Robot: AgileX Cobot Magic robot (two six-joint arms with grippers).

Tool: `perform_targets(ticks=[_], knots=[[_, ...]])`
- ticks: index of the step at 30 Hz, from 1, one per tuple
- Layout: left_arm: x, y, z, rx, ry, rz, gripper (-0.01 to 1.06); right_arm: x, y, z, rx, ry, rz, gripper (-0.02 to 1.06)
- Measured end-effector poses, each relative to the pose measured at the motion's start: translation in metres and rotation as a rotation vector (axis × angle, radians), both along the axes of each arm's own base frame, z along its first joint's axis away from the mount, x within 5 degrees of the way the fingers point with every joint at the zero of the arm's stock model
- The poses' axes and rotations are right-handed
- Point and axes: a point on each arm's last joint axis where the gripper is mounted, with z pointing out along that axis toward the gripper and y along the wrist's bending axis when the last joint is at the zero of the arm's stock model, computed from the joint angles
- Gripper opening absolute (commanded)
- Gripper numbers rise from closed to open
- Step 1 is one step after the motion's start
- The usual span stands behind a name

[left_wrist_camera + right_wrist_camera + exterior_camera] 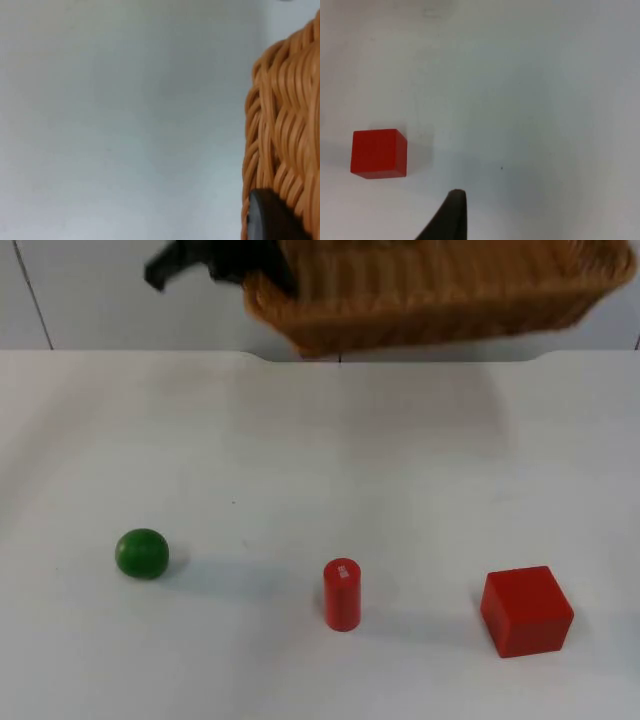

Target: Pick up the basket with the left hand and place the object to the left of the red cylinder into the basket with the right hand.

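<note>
Basket (pixel 440 295) is up off the tabletop (pixel 300 440), hanging at the far edge in the top view, in front of the partition wall (pixel 80 290). Left gripper (pixel 255 275) is at its left end; in the left wrist view one black fingertip (pixel 267 215) lies against the wicker (pixel 285 125), so I read the left gripper as clamped on the rim. First half of the task looks done.

Near side of the tabletop, one row: green ball (pixel 142 553) at left, red cylinder (pixel 342 594) upright in the middle, red cube (pixel 526 610) at right. All well apart. The ball is the thing to the left of the cylinder, so that is my target.

Right gripper (pixel 452 215): one dark fingertip is visible in the right wrist view, above bare tabletop with the cube (pixel 378 153) nearby. I cannot tell whether it is open or closed.

Key relation: the right gripper sits over the cube's end of the row, and the ball lies at the opposite end, past the cylinder. I judge the right arm has a long cross-table reach toward the robot's left. The ball is round, so there is no long axis to line up with, but it may roll if nudged. Keep clear of the cylinder in passing.
</note>
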Motion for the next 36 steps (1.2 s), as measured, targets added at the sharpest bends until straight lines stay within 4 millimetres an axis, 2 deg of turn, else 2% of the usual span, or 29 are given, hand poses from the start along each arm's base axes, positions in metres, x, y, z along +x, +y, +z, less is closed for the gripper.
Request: perform_targets(ticks=[1,2,6,7,12,13,16,17,19,21,22,26,27,29,32,33,36], knots=[[-0.009,0.007,0.023,-0.004,-0.006,-0.015,0.0,0.0,0.0,0.0,0.0,0.002,0.0,1.05],[-0.009,0.007,0.023,-0.004,-0.006,-0.015,0.0,0.0,0.0,0.0,0.0,0.002,0.0,1.05],[-0.033,0.044,0.071,0.053,-0.005,-0.031,0.0,-0.001,0.0,-0.001,0.006,0.018,0.0,1.05],[-0.033,0.044,0.071,0.053,-0.005,-0.031,0.0,-0.001,0.0,-0.001,0.006,0.018,0.0,1.05],[-0.05,0.115,0.114,0.08,-0.059,0.11,0.0,-0.003,0.011,-0.002,0.03,0.03,0.085,1.05],[-0.05,0.115,0.114,0.08,-0.059,0.11,0.0,-0.003,0.011,-0.002,0.03,0.03,0.085,1.05],[-0.064,0.141,0.137,0.117,-0.107,0.192,0.0,-0.005,0.022,-0.002,0.033,0.032,0.17,1.05],[-0.067,0.142,0.139,0.117,-0.107,0.199,0.0,-0.006,0.028,-0.002,0.03,0.032,0.214,1.05],[-0.069,0.143,0.139,0.116,-0.101,0.202,0.0,-0.007,0.032,-0.002,0.03,0.033,0.246,1.05],[-0.071,0.143,0.125,0.114,-0.053,0.199,0.0,-0.01,0.039,-0.001,0.032,0.029,0.304,1.05],[-0.071,0.143,0.125,0.114,-0.053,0.199,0.0,-0.01,0.039,-0.001,0.032,0.029,0.304,1.05],[-0.073,0.146,0.073,0.131,0.113,0.168,0.0,-0.012,0.055,0.001,0.042,-0.01,0.418,1.05],[-0.073,0.146,0.073,0.131,0.113,0.168,0.0,-0.012,0.055,0.001,0.042,-0.01,0.418,1.05],[-0.077,0.156,0.047,0.124,0.191,0.151,0.0,-0.01,0.069,-0.004,0.041,0.013,0.487,1.05],[-0.081,0.176,0.038,0.108,0.213,0.176,0.0,-0.002,0.089,-0.016,0.029,0.076,0.56,1.05],[-0.081,0.176,0.038,0.108,0.213,0.176,0.0,-0.002,0.089,-0.016,0.029,0.076,0.56,1.05],[-0.082,0.195,0.038,0.099,0.202,0.213,0.0,0.008,0.12,-0.035,0.022,0.115,0.643,1.05]])
